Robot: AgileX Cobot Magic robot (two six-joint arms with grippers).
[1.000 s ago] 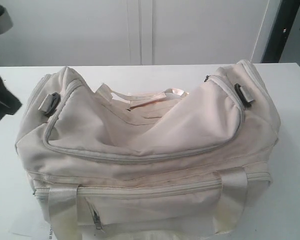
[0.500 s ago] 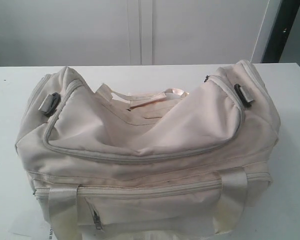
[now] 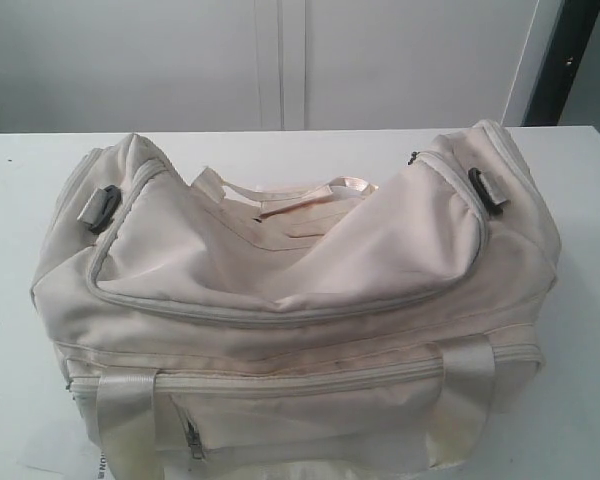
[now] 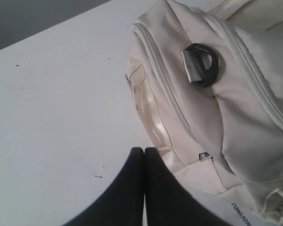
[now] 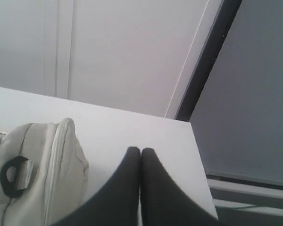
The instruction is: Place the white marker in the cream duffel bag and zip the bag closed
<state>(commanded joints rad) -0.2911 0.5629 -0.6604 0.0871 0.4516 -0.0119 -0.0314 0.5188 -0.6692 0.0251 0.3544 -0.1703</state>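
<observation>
Cream duffel bag (image 3: 300, 300) mid-table (image 3: 10, 200), top zip looks run shut. White marker unseen, likely inside. Left gripper (image 4: 144, 150), right gripper (image 5: 140, 150): jaws together, empty, hanging off bag's ends, probably clearing view.

White table (image 3: 280, 145) — a printed paper sheet (image 4: 226, 209) on it, wall (image 3: 400, 60) behind.

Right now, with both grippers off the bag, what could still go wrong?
The white marker shows in no view, so it may not be inside the cream duffel bag. The sagging flap hides the far zipper run near the handles, so that stretch may be partly open.
</observation>
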